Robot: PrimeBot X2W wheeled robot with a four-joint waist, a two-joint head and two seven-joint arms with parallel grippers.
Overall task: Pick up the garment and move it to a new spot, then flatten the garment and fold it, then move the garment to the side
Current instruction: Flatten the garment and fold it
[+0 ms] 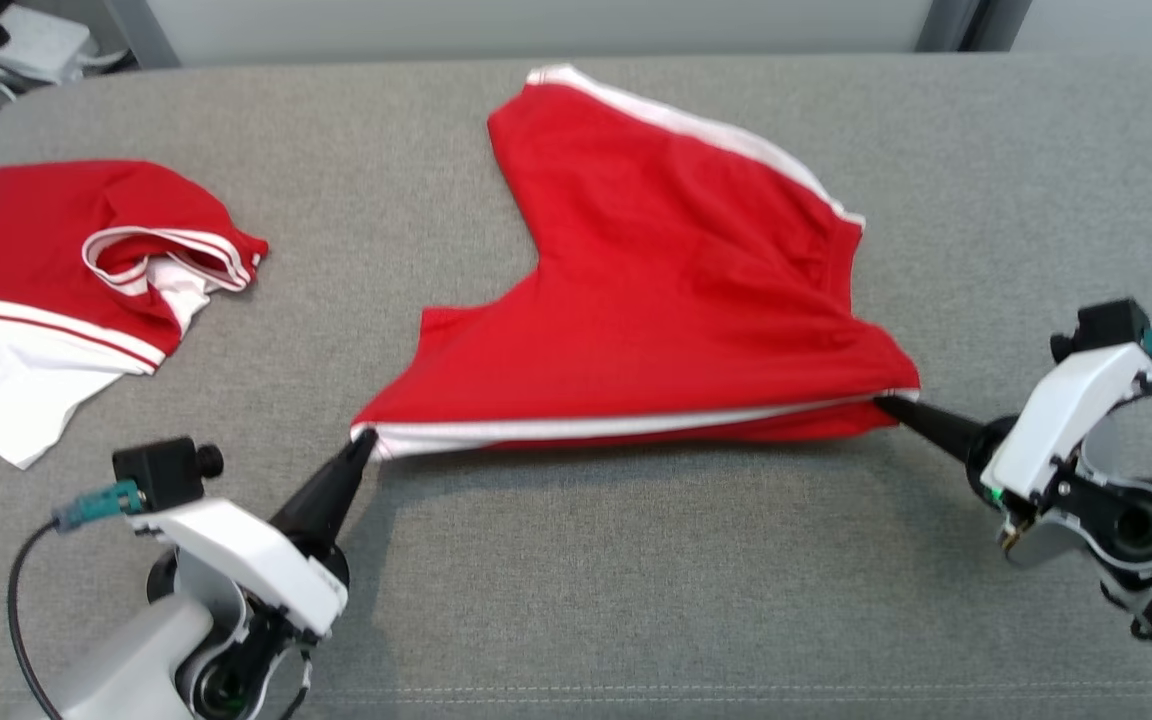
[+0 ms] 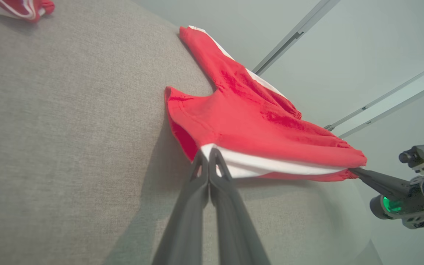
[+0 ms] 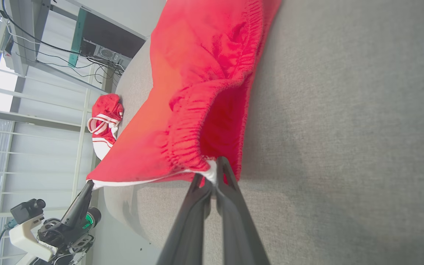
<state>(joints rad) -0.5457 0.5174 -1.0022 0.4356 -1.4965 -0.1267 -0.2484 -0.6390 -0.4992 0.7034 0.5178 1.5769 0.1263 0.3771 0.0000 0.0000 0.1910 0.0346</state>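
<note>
Tabletop (image 1: 636, 600) first: a broad grey fabric-covered surface running right across the head view, rounded at its far left corner. Spread over its middle is the garment (image 1: 676, 300), red with white trim, its far end lying on the cloth towards the back edge while its near edge is lifted clear, throwing a shadow on the grey beneath. A white band runs straight along that near edge from one corner to the other. Off at the left side, well apart, sits a second garment (image 1: 46, 270), red and white, bunched in a heap. Now the left pincer (image 1: 366, 440): fingers pressed together, clamped on the near left corner at the white band. And the right pincer (image 1: 881, 402), likewise pinched tight on the near right corner, where the red cloth gathers in puckers.
</note>
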